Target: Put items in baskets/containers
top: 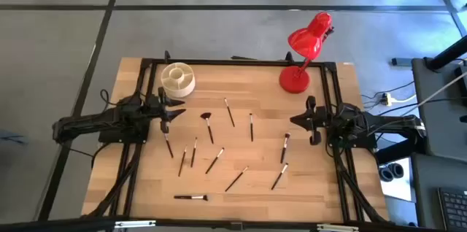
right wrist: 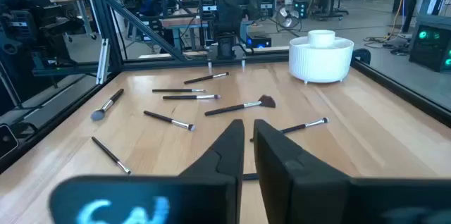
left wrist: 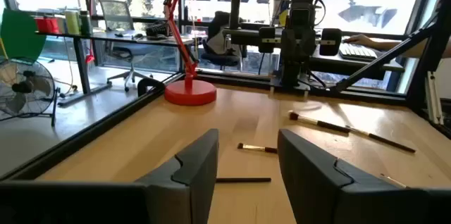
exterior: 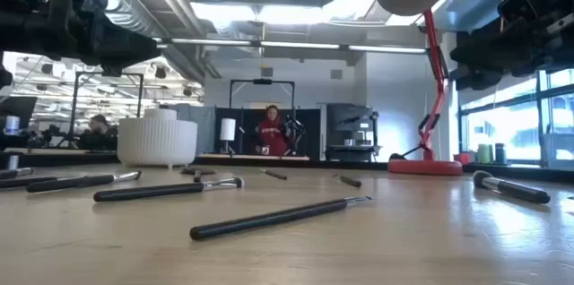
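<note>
Several thin dark-handled makeup brushes lie flat and scattered over the wooden table, among them a fan-tipped brush (top: 208, 126), one near the table's near edge (top: 191, 198) and one close to the low camera (exterior: 269, 218). The cream-white round organiser (top: 177, 79) stands on its base at the far left of the table; its divided cup (right wrist: 320, 58) also shows in the right wrist view. My left gripper (top: 175, 112) hovers open at the table's left side, just on the near side of the organiser. My right gripper (right wrist: 248, 127) hovers shut at the table's right side, facing the brushes.
A red desk lamp (top: 303, 49) stands on its round base (left wrist: 190, 95) at the far right of the table. A dark frame rail (top: 241, 61) runs around the table's edges. A person in red (exterior: 272, 133) stands in the room beyond.
</note>
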